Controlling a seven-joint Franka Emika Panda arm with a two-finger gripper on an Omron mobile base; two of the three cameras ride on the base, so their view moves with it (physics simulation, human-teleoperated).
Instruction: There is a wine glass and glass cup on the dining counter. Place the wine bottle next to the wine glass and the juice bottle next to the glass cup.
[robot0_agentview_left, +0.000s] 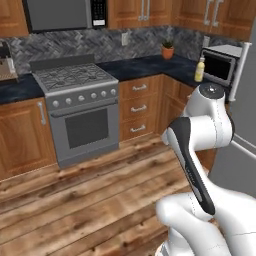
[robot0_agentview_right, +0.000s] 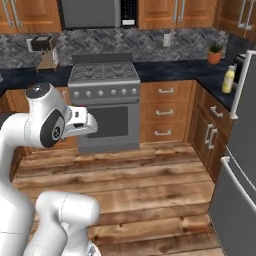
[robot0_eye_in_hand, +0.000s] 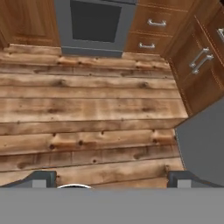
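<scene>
The juice bottle (robot0_agentview_left: 199, 69) (robot0_agentview_right: 228, 79), yellow with a white cap, stands upright on the dark corner counter at the far right, beside a small oven. My gripper (robot0_eye_in_hand: 113, 179) is open, its two dark fingertips (robot0_eye_in_hand: 41, 178) wide apart with nothing between them. It points down at bare wooden floor in front of the stove, well away from the bottle. In the right base view the white hand (robot0_agentview_right: 82, 122) hangs at the folded arm's end, at stove-door height. The wine bottle, wine glass, glass cup and dining counter are out of view.
A grey stove (robot0_agentview_left: 75, 100) (robot0_agentview_right: 102, 95) sits between wooden cabinets. A grey fridge (robot0_agentview_right: 240, 175) fills the right side. A small oven (robot0_agentview_left: 217, 65) and a potted plant (robot0_agentview_left: 167, 49) share the corner counter. Wooden floor (robot0_eye_in_hand: 87, 109) lies open in front.
</scene>
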